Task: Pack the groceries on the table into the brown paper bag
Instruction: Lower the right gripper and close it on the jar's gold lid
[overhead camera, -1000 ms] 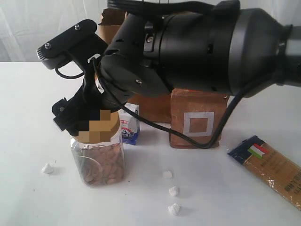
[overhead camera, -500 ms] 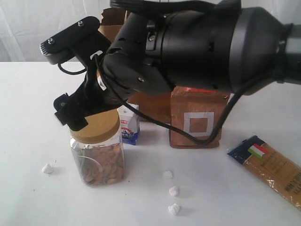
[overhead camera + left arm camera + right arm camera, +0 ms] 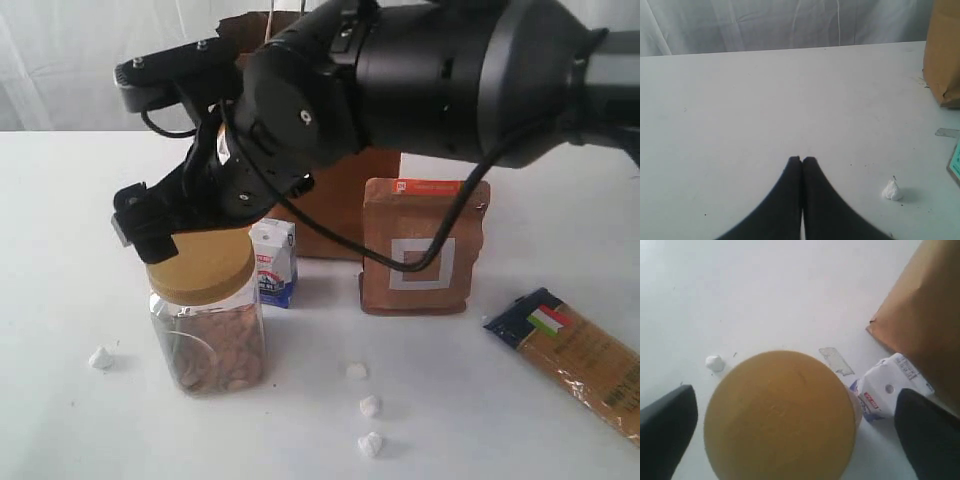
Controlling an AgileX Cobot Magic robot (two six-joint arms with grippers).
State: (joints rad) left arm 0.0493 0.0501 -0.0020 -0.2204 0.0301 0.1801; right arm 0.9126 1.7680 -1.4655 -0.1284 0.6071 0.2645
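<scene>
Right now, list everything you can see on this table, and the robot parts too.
nut jar: one, clear with gold lid, front left
small carton: one, white and blue, just right of the jar
pouch: one, brown with white square, upright, centre
pasta packet: one, Italian-flag label, lying far right
paper bag: one, brown, standing at the back
white lumps: four, scattered on the tabletop
table: one, white
right gripper: one, black, open, fingers flanking the jar lid
left gripper: one, black, shut, over bare table
</scene>
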